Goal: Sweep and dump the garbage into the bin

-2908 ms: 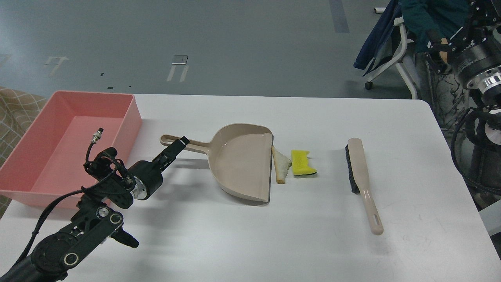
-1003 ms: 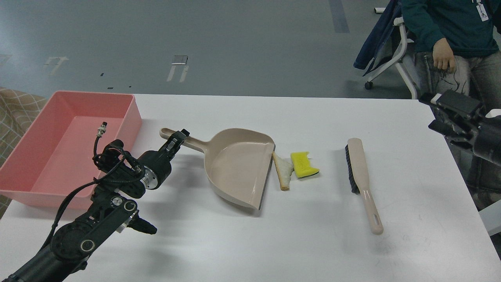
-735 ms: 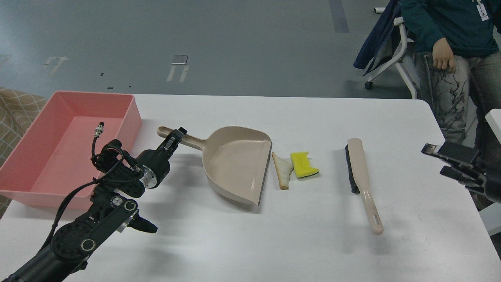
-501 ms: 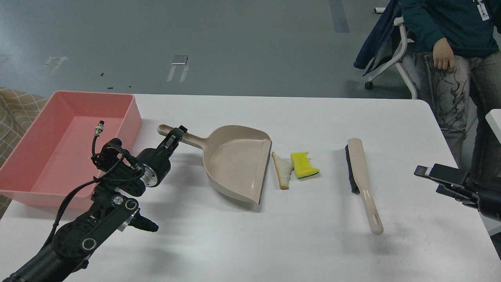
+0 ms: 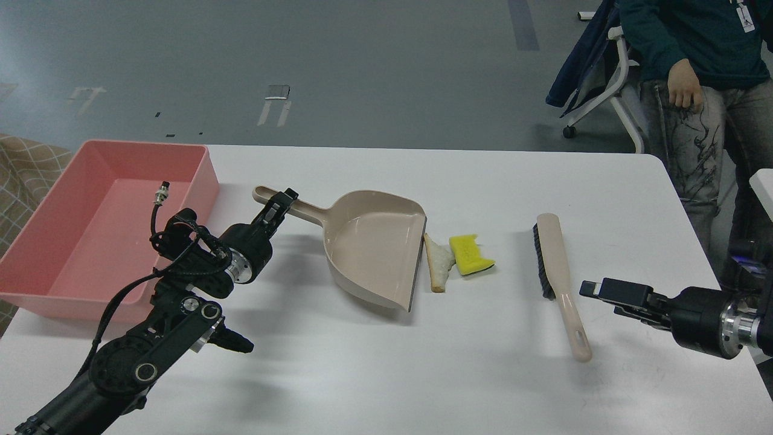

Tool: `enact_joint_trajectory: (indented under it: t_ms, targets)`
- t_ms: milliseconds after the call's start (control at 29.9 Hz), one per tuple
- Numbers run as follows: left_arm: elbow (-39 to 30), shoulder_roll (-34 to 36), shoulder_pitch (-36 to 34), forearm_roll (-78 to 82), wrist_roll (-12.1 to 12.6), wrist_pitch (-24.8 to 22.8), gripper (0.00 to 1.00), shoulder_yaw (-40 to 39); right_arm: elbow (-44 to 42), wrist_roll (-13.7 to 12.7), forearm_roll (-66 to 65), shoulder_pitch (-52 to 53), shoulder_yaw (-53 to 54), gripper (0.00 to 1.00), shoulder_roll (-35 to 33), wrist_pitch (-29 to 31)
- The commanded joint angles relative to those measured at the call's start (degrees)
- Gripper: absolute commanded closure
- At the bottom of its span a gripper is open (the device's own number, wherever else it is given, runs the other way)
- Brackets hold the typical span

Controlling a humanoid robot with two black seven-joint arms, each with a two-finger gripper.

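The brush (image 5: 558,281) lies handle toward the table's near edge, just left of the right gripper (image 5: 595,289), whose fingers I cannot tell apart. The left gripper (image 5: 282,202) clamps the dustpan (image 5: 374,254) handle; bread (image 5: 438,263) and sponge (image 5: 470,254) lie at its lip. The bin (image 5: 90,229) sits at the far-left corner.

On the table (image 5: 386,374), left to right: bin (image 5: 36,266) at the left edge, dustpan (image 5: 374,254), bread (image 5: 437,264) touching its lip, sponge (image 5: 470,255) beside the bread, brush (image 5: 558,278) well apart.
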Motion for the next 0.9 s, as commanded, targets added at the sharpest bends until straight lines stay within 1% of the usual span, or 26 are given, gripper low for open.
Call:
enact_joint_trajectory:
  t_ms: [0, 134, 201, 234, 401, 468, 702, 869]
  targets:
    - [-0.1, -0.1, -0.1, 0.0, 0.0, 0.0, 1.0, -0.1, 0.0, -1.3, 0.0, 0.1, 0.0, 0.23, 0.4, 0.4]
    - [-0.1, -0.3, -0.1, 0.0, -0.1, 0.0, 1.0, -0.1, 0.3, -2.5, 0.0, 0.2, 0.0, 0.24, 1.0, 0.7]
    - [-0.1, -0.5, 0.0, 0.0, -0.2, 0.0, 1.0, -0.1, 0.4, -3.2, 0.0, 0.3, 0.0, 0.26, 1.8, 0.7]
    - [-0.1, -0.7, 0.0, 0.0, -0.2, 0.1, 1.0, -0.1, 0.4, -3.4, 0.0, 0.4, 0.0, 0.29, 2.3, 0.7]
    - [-0.1, -0.6, 0.0, 0.0, -0.2, 0.1, 1.0, -0.1, 0.5, -3.6, 0.0, 0.4, 0.0, 0.28, 3.8, 0.7]
    - [-0.1, -0.6, 0.0, 0.0, -0.3, 0.1, 1.0, -0.1, 0.5, -4.6, 0.0, 0.5, 0.0, 0.28, 4.2, 0.8]
    - [-0.1, -0.8, 0.0, 0.0, -0.3, 0.1, 1.0, -0.1, 0.5, -5.6, 0.0, 0.5, 0.0, 0.29, 4.4, 0.8]
    - [-0.1, -0.7, 0.0, 0.0, -0.3, 0.1, 1.0, -0.1, 0.5, -5.9, 0.0, 0.4, -0.1, 0.35, 4.8, 0.8]
